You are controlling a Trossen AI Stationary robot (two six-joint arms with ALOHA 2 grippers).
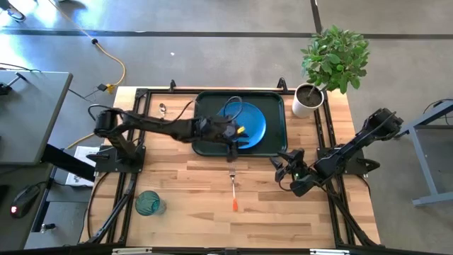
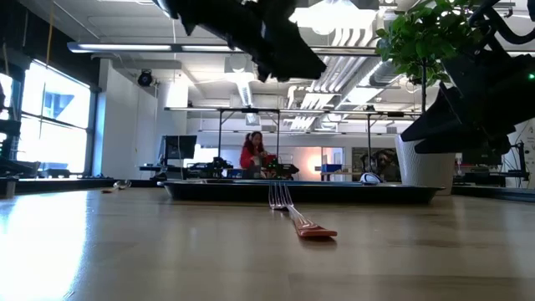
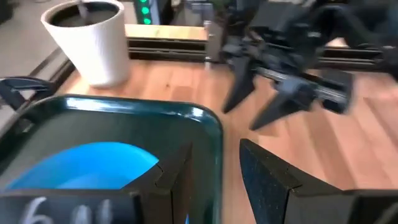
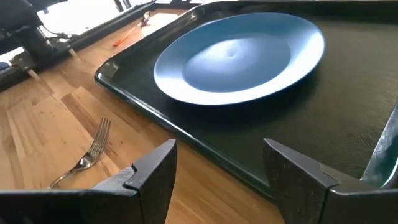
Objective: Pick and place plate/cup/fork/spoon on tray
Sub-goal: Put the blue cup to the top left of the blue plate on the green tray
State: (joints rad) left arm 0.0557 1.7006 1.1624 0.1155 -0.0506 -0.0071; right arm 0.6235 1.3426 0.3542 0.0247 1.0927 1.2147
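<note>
The blue plate (image 1: 253, 119) lies flat inside the dark-green tray (image 1: 205, 145) at the table's far middle. My left gripper (image 1: 237, 138) hovers open over the tray's near side beside the plate (image 3: 81, 165), with nothing between its fingers. The fork (image 1: 232, 191) lies on the wood in front of the tray, tines toward it. The teal cup (image 1: 148, 203) stands near the table's front left. The spoon (image 1: 162, 108) lies at the far left of the tray. My right gripper (image 1: 287, 168) stands open just off the tray's near right corner, facing the plate (image 4: 239, 56).
A white pot with a green plant (image 1: 308, 99) stands at the tray's far right corner. Black frame rails run along the table's left and right sides. Bare wood lies around the fork and along the near edge. A person sits far off in the room behind.
</note>
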